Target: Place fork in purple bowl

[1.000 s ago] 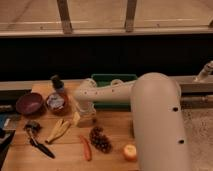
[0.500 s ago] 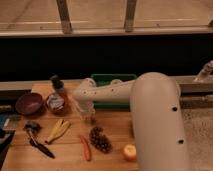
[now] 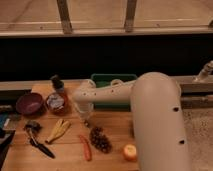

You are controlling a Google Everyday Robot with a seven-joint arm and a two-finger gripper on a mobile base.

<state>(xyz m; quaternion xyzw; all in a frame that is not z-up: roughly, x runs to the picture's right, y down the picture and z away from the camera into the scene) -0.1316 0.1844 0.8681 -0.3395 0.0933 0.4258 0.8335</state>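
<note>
The purple bowl [image 3: 29,104] sits at the left end of the wooden table, plain and with nothing visible in it. My white arm reaches left across the table. Its gripper [image 3: 86,116] points down over the table's middle, to the right of the banana [image 3: 58,130] and well right of the bowl. A small thin dark piece [image 3: 88,122] shows right at the gripper's tip. It may be the fork, but I cannot tell. No other fork shows on the table.
An orange-rimmed bowl [image 3: 56,102] and a dark bottle [image 3: 58,84] stand right of the purple bowl. A black-handled tool [image 3: 38,140] lies front left. A red chili [image 3: 86,148], a dark cluster [image 3: 100,139] and an orange [image 3: 130,152] lie near the front. A green bin [image 3: 113,80] stands behind the arm.
The gripper has closed. Everything else on the table is as before.
</note>
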